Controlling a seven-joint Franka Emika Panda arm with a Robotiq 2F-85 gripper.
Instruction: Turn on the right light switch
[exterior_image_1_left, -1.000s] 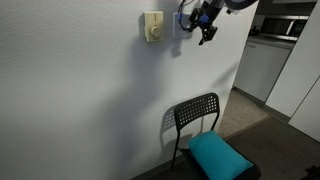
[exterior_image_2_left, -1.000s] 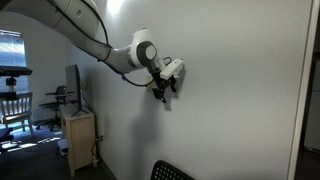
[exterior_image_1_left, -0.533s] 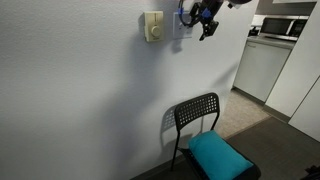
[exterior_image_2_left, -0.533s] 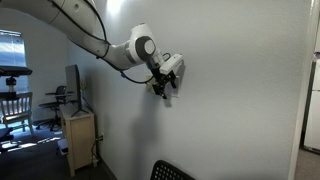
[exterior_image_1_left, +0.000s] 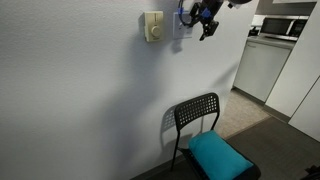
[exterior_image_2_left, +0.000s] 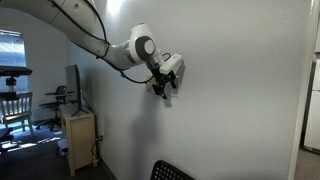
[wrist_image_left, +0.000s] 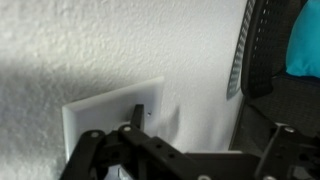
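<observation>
Gripper (exterior_image_1_left: 205, 19) is up against the wall (exterior_image_1_left: 80, 95), high above the chair, with its dark fingers pointing mostly downward along it in both exterior views. In the wrist view only blurred black linkage shows along the bottom edge, but the jaws are spread open. One dark tip sits at or just in front of the right light switch (wrist_image_left: 100, 122); contact is not resolvable. The switch is a white, roughly square plate mounted flat on the textured white wall, in the lower left of the wrist view. It casts a soft shadow along its top and right edges. In the exterior view the plate is mostly hidden behind the gripper. Just beside it, on the side away from the kitchen, is a narrower cream-yellow plate (exterior_image_1_left: 152, 27) with a round knob. The arm (exterior_image_2_left: 100, 45) reaches in from above in a curve (white links, blue trim at the wrist). A black metal chair (exterior_image_1_left: 196, 114) stands below against the wall, with a teal cushion (exterior_image_1_left: 218, 157) on its seat.
</observation>
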